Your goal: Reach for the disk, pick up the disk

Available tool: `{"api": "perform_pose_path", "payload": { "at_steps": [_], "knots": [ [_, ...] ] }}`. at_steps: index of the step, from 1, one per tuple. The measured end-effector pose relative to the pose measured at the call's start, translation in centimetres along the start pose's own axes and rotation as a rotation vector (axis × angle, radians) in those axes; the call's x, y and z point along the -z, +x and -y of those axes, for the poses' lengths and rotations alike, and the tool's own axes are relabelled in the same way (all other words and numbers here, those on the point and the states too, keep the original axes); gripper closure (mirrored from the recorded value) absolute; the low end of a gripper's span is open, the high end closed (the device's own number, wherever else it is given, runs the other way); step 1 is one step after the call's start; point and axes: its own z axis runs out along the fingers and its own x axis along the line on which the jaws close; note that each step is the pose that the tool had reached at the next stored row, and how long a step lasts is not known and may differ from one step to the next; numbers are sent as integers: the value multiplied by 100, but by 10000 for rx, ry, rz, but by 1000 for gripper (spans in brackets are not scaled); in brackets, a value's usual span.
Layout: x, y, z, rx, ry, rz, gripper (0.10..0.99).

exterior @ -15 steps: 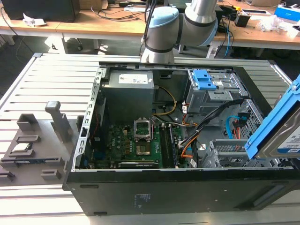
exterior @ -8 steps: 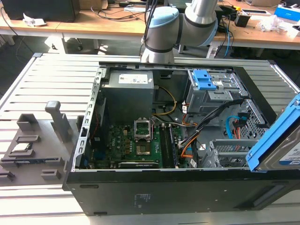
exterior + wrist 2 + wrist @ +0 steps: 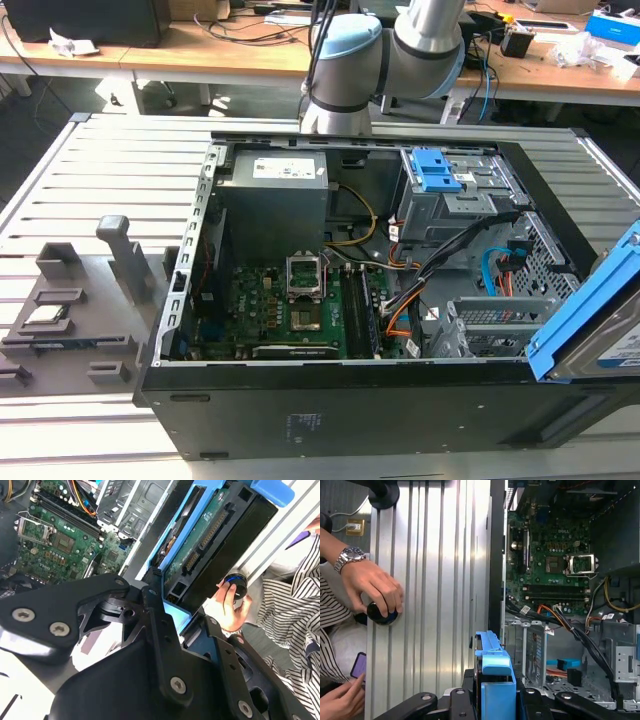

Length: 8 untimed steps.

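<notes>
Exterior view
Disk (image 3: 588, 325): silver drive in a bright blue plastic frame, tilted up at the exterior view's right edge, over the open computer case's (image 3: 350, 400) near right corner; partly cut off by the picture's edge.
Arm (image 3: 385, 55): grey tube and pale blue joint cap rising behind the case's far edge; its upper part is cut off.
Holder (image 3: 80, 320): grey moulded block on the slatted metal table (image 3: 100, 170), beside the case's left wall.

Second wrist view
Gripper (image 3: 172, 615): black metal linkage with bolts, jaws closed on the disk's (image 3: 215, 540) blue frame; fingertips hidden by the frame.
Disk underside: green circuit board and dark connector strip showing.
Hand (image 3: 227, 607): a person's, by a black knob at the table's edge.

First wrist view
Disk (image 3: 495, 680): seen edge-on, blue frame clamped between black fingers (image 3: 540, 700).
Motherboard (image 3: 545, 565): green, lying inside the case.
Wrist (image 3: 350, 557): wears a metal watch.
</notes>
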Motion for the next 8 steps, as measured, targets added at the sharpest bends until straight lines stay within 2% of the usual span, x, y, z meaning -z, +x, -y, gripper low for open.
{"api": "perform_pose_path", "payload": {
  "at_steps": [8],
  "knots": [
    [-63, 97, 1, 0, 0, 1, 718]
  ]
}}
